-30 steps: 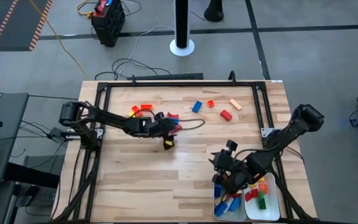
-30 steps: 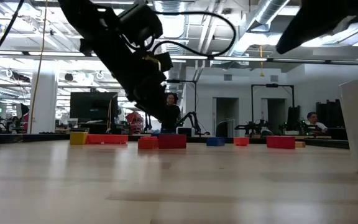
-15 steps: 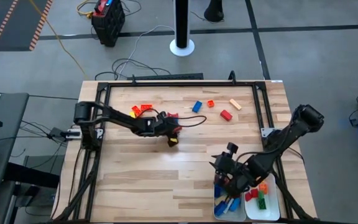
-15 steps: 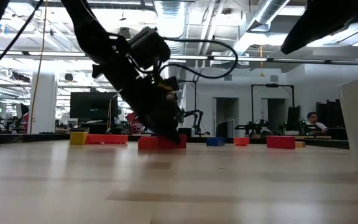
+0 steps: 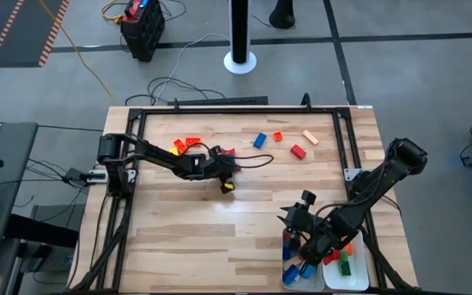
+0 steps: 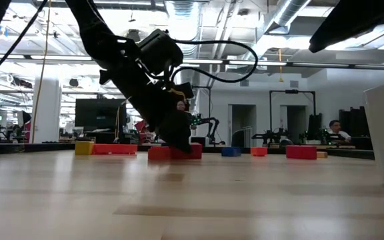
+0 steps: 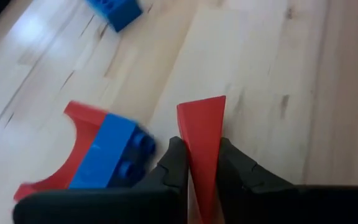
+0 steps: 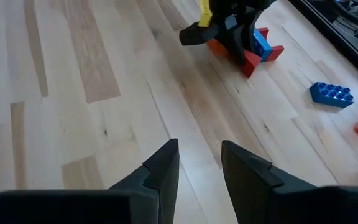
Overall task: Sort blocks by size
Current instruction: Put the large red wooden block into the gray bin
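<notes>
My left gripper (image 7: 202, 152) is down at the table's middle-left (image 5: 226, 169), shut on a red wedge-shaped block (image 7: 204, 124). Right beside it a blue block (image 7: 114, 149) sits on a red arch-shaped block (image 7: 73, 143). More blocks lie toward the far edge: red and orange ones (image 5: 185, 145), a blue (image 5: 260, 140), an orange (image 5: 278, 137), a tan (image 5: 310, 137), a red (image 5: 297, 152). My right gripper (image 8: 199, 155) hangs open above the table by the trays (image 5: 300, 225), with nothing between its fingers. My left gripper pinches the red wedge-shaped block by its two flat sides (image 7: 199, 171) between its two fingers. The fingers slant down from the table's left side. The block's wide end (image 7: 207, 106) sticks out ahead of the fingertips. In the low view the block (image 6: 193, 151) is down at the tabletop.
Two white trays stand at the near right corner, the left one (image 5: 288, 279) with blue and red blocks, the right one (image 5: 365, 274) with red, orange and green ones. A black frame (image 5: 220, 106) rims the table. Bare wood lies in the near left half.
My left gripper has come down from above the table to the red blocks at the middle-left and has shifted slightly toward the right edge; it now stands at tabletop height.
</notes>
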`<action>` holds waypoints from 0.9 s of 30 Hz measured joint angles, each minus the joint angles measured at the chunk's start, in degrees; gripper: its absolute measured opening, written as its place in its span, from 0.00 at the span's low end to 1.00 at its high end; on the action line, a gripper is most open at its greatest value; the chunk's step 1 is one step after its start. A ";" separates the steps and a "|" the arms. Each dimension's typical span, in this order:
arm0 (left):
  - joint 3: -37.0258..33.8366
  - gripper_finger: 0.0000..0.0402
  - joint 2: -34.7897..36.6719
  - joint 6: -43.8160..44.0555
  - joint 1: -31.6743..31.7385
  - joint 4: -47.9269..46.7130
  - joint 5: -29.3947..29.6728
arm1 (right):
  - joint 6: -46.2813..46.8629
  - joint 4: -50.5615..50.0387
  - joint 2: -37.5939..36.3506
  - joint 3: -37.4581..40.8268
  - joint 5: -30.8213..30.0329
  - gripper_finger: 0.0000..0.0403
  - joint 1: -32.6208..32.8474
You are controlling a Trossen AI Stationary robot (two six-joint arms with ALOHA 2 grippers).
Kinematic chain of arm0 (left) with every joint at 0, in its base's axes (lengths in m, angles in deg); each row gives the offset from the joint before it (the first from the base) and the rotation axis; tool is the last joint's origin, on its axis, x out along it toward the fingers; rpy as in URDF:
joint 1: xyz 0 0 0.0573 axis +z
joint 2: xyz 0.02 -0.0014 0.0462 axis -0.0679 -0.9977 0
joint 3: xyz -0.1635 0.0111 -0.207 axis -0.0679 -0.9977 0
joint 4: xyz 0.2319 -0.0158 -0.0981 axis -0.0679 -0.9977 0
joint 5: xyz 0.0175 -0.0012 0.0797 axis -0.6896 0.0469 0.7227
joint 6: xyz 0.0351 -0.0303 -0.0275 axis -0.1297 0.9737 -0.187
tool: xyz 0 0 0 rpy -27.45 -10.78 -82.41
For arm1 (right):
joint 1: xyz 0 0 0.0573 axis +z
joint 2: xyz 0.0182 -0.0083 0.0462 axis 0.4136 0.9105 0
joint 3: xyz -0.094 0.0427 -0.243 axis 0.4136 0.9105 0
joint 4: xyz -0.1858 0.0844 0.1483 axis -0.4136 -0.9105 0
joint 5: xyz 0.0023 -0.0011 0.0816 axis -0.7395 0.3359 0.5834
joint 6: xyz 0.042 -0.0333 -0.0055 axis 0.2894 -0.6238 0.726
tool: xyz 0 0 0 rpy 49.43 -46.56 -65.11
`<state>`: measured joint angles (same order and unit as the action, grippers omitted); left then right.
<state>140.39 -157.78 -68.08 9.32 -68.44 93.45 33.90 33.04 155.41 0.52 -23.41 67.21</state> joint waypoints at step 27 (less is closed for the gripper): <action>4.90 0.10 0.72 -20.65 -16.64 27.77 -13.56 | -31.24 31.56 0.02 2.64 -9.94 0.67 -0.60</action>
<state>145.30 -157.06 -88.72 -7.33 -40.67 79.89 2.67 64.60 155.43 3.16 -33.35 66.61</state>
